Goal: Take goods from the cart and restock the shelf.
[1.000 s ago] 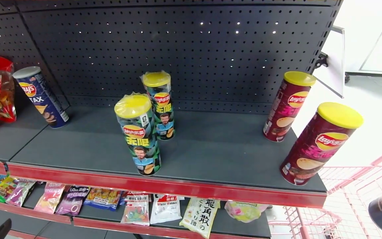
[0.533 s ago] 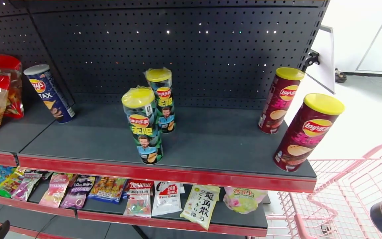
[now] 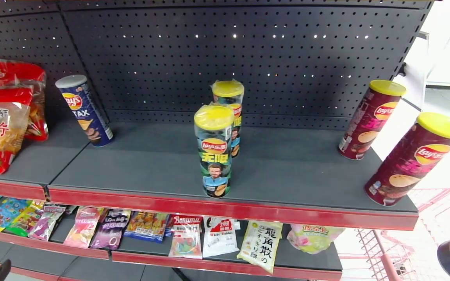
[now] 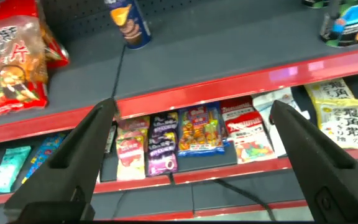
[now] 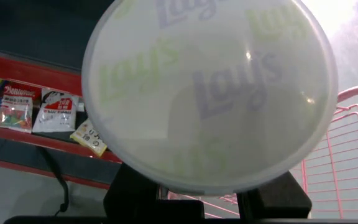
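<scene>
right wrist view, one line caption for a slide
Chip can clamped in the jaws, clear lid facing the camera, red shelf edge and pink cart behind.

Upper shelf (image 3: 287, 171): dark grey board with a red front lip and a pegboard back.
Centre: front green can (image 3: 214, 150) stands near the lip; rear green can (image 3: 229, 97) is just behind it at 12 o'clock. Both have yellow lids.
Right end: rear maroon can (image 3: 371, 119) at 2 o'clock; front maroon can (image 3: 414, 160) at 4 o'clock, on the corner.
Left side: blue can (image 3: 84, 111) at 10 o'clock; snack bags (image 3: 2, 128) at 9 o'clock.
Lower shelf (image 3: 299, 255): a row of small packets (image 3: 92, 228) lying flat along its front.
</scene>
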Robot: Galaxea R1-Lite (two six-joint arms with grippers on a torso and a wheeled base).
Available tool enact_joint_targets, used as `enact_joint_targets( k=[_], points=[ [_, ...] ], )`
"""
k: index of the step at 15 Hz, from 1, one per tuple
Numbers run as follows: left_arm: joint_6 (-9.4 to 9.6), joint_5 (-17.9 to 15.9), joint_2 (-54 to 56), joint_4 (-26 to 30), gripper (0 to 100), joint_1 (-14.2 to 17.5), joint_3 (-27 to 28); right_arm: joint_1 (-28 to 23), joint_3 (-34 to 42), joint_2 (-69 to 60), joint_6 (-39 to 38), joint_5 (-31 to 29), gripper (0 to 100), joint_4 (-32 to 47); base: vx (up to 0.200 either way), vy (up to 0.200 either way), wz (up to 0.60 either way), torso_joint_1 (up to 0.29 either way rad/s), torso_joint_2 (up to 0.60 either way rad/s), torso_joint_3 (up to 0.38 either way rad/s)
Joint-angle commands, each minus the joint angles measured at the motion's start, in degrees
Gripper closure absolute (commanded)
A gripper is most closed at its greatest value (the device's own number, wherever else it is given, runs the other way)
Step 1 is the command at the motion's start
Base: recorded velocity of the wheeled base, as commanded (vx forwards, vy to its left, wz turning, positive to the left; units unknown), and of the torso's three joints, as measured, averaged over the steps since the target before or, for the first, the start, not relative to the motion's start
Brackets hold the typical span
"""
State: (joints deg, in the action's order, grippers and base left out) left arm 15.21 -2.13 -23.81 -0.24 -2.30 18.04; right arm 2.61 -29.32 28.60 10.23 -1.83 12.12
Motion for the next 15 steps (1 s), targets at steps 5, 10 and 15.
enact_joint_targets(
  k=[5,10,15],
  points=[
    [-0.01,0.1,0.6,0.0,0,0.0,0.0,0.1,0.2,-0.5,0.2,0.0,100,0.1,0.000,0.200,0.00,0.004,0.00,0.001],
    [-0.01,0.2,0.7,0.0,0,0.0,0.1,0.1,0.3,-0.8,0.2,-0.1,100,0.1,0.000,0.200,0.00,0.002,0.00,0.002],
    [0.08,0.3,0.9,0.0,0,0.1,0.3,0.1,0.9,-2.1,0.3,-0.1,100,0.3,0.080,0.200,0.00,0.002,0.00,0.002]
  ],
)
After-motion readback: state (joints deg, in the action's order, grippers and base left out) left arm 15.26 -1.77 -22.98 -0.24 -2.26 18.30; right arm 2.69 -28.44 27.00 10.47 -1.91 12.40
